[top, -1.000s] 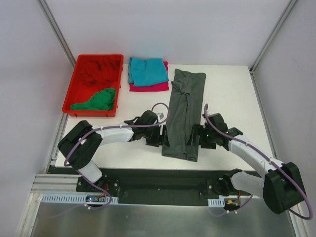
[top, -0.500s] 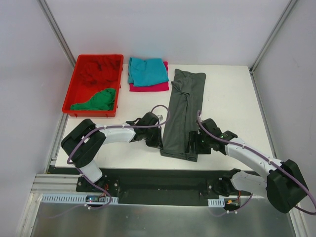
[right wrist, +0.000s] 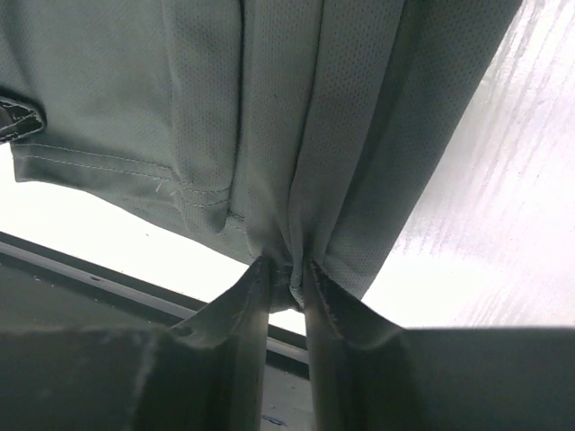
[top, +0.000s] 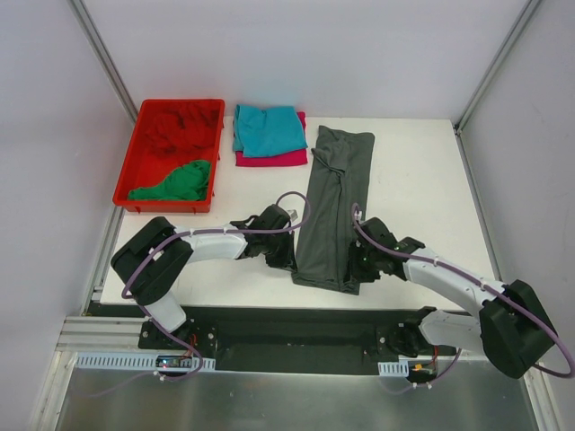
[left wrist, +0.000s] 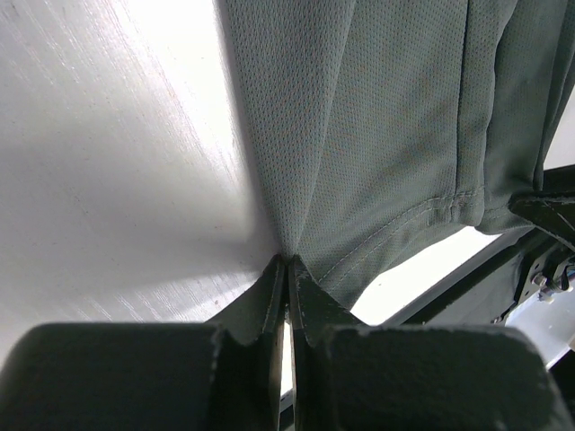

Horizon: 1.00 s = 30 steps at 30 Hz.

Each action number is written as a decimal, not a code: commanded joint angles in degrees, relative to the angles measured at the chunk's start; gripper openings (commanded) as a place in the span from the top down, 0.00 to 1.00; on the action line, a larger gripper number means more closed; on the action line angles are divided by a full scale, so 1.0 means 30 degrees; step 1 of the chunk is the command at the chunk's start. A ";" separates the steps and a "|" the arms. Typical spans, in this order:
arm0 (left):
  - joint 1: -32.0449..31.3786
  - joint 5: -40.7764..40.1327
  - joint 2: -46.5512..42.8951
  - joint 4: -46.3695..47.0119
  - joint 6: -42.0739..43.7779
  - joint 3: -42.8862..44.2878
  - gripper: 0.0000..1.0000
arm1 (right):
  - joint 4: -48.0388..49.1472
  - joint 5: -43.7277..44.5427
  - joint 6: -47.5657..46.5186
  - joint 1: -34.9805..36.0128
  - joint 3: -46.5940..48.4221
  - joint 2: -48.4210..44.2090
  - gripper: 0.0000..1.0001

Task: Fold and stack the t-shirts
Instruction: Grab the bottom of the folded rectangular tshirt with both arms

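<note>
A dark grey t-shirt (top: 334,202) lies folded into a long strip down the middle of the table. My left gripper (top: 293,260) is shut on its near left edge, and the cloth (left wrist: 359,144) bunches into the fingertips (left wrist: 287,262). My right gripper (top: 353,266) is shut on the near right edge, a thick fold of the shirt (right wrist: 296,135) pinched between its fingers (right wrist: 286,269). A teal t-shirt (top: 268,128) lies folded on a magenta one (top: 274,159) at the back. In the bin lie a green t-shirt (top: 176,182) and a red one (top: 175,128).
The red plastic bin (top: 127,180) stands at the back left of the white table (top: 413,171). The table's near edge and a dark rail (top: 296,314) run just below both grippers. Grey walls close in the left, right and back.
Both grippers moved inward to the grey shirt's near corners and closed on it. The right arm slid left and nearer; the near hem has bunched slightly.
</note>
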 commanded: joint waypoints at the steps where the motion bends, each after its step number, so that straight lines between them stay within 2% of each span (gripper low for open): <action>1: -0.0225 -0.0451 0.0237 -0.0890 0.0043 -0.0267 1.00 | -0.0199 0.0678 0.0110 0.0471 0.1092 -0.0266 0.80; 6: -0.0225 -0.0363 0.0179 -0.0919 0.0131 -0.0208 1.00 | -0.0579 0.0794 0.0109 0.0617 0.1444 -0.0296 0.86; 12: -0.0196 -0.0158 0.0032 -0.0948 0.0015 -0.0354 1.00 | -0.4293 0.3487 0.0489 0.1612 0.3258 0.0055 0.87; 16: -0.0196 -0.0012 0.0032 -0.0919 0.0014 -0.0384 1.00 | -0.6146 0.4252 0.0782 0.2286 0.3876 0.0056 0.86; 20: -0.0225 0.0076 -0.0026 -0.0890 0.0072 -0.0384 1.00 | -0.5943 0.4603 0.1075 0.3019 0.4460 0.0697 0.84; 23: -0.0225 0.0193 -0.0027 -0.0919 0.0044 -0.0326 1.00 | -0.5534 0.4839 0.0872 0.3546 0.4988 0.1722 0.78; 30: -0.0254 0.0077 0.0032 -0.0890 -0.0103 -0.0413 1.00 | -0.4185 0.4137 0.0168 0.4162 0.6131 0.4213 0.78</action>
